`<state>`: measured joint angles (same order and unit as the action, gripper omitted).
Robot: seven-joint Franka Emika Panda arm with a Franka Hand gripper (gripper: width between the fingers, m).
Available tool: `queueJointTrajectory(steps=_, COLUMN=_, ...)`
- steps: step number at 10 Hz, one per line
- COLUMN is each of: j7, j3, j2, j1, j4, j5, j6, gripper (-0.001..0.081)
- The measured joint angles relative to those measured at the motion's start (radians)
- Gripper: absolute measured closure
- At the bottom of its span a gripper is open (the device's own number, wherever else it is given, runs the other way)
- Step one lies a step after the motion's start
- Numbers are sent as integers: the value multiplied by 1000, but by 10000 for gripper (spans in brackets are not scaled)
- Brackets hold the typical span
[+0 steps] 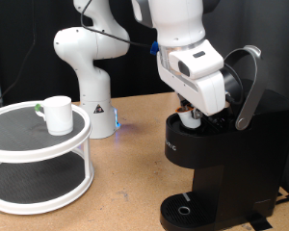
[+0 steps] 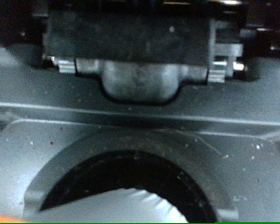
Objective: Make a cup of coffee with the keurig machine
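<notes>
Nearest, at the exterior view's bottom right corner of the wooden table, stands the keurig machine, its lid handle raised and its round drip tray bare. The gripper reaches into the open brew head; something small and pale sits there, possibly a pod, and whether the fingers are spread or closed cannot be told. Toward the left edge, the cup rests on a white two-tier stand. Farther back stands a white robot base.
</notes>
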<state>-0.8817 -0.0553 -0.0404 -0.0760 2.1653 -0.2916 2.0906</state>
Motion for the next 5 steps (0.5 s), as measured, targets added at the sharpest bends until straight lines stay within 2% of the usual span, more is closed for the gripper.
queueJointTrajectory(steps=5, j7=58, j3=-18, j2=29, j1=-3, j4=-14, j5=47, j6=5, gripper=468)
